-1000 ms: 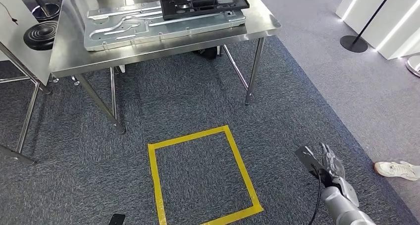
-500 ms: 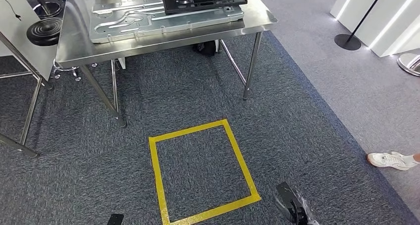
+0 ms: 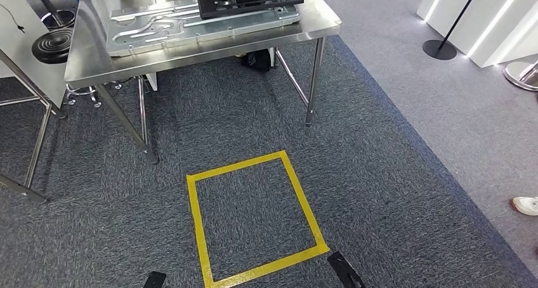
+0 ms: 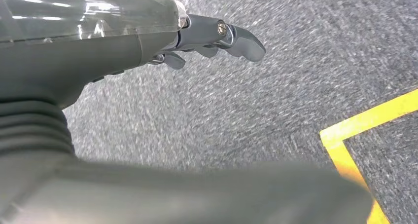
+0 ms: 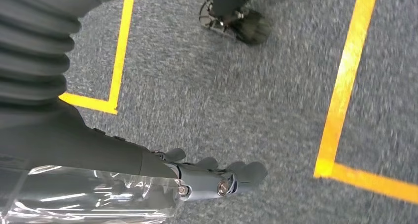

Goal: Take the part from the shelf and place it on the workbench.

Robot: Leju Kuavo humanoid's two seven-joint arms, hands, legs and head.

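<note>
Part (image 3: 247, 0), the black frame, lies on the silver plate (image 3: 190, 25) on the far workbench (image 3: 89, 69). Left hand (image 4: 217, 36) and right hand (image 5: 212, 179) hang over carpet, fingers loosely extended, holding nothing, probably walking posture. Yellow floor square (image 3: 254, 221) likely marks a standing spot.

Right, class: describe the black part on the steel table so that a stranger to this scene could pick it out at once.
Find the steel table at the top of the head view, beyond the yellow tape square on the carpet. A large silver plate with winding grooves lies on it. The black part rests on that plate's right end: a long, flat frame with cut-outs, the one black piece on the tabletop.
</note>
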